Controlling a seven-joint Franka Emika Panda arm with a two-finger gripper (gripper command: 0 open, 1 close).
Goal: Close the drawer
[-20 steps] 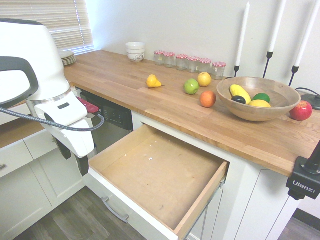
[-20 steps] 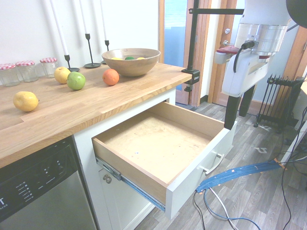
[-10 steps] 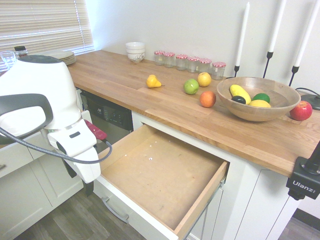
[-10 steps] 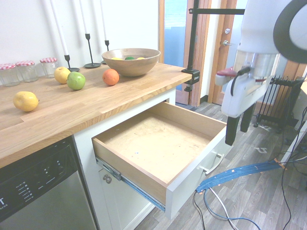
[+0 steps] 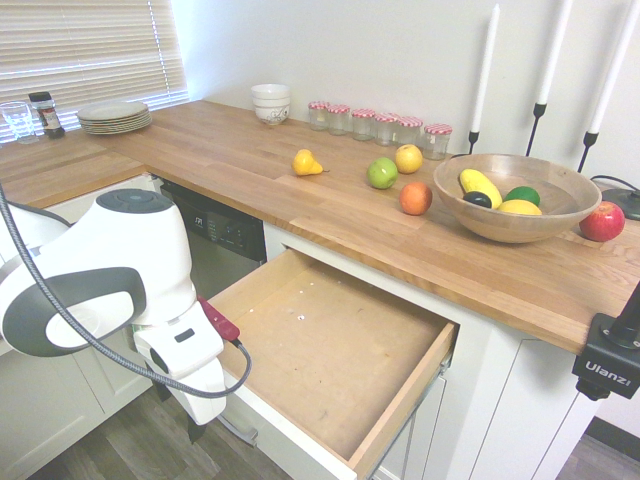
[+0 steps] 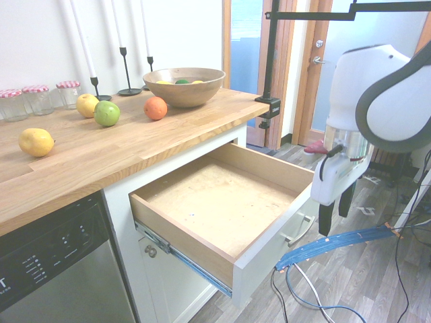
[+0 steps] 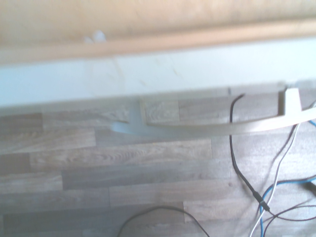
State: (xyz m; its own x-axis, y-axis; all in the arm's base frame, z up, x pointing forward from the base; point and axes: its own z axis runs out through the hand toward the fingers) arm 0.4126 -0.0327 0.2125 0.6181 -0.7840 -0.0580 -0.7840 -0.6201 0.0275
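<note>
The drawer stands pulled far out below the wooden countertop, its brown board bottom bare. Its white front panel carries a silver bar handle. My gripper hangs just outside that front panel, near the handle's level, with its fingers apart and nothing between them. In the first exterior view the white hand hides most of the gripper, which shows only as two dark tips outside the drawer's front panel. The wrist view looks down on the front panel's top edge and the handle above the plank floor.
The countertop bears a wooden fruit bowl, loose fruit, several jars, candlesticks, bowls and plates. A dishwasher sits beside the drawer. Cables lie on the floor in front of the drawer.
The arm has come down from about counter height to the level of the drawer's front panel and moved closer to it. The fingers stayed open. The drawer has not moved.
</note>
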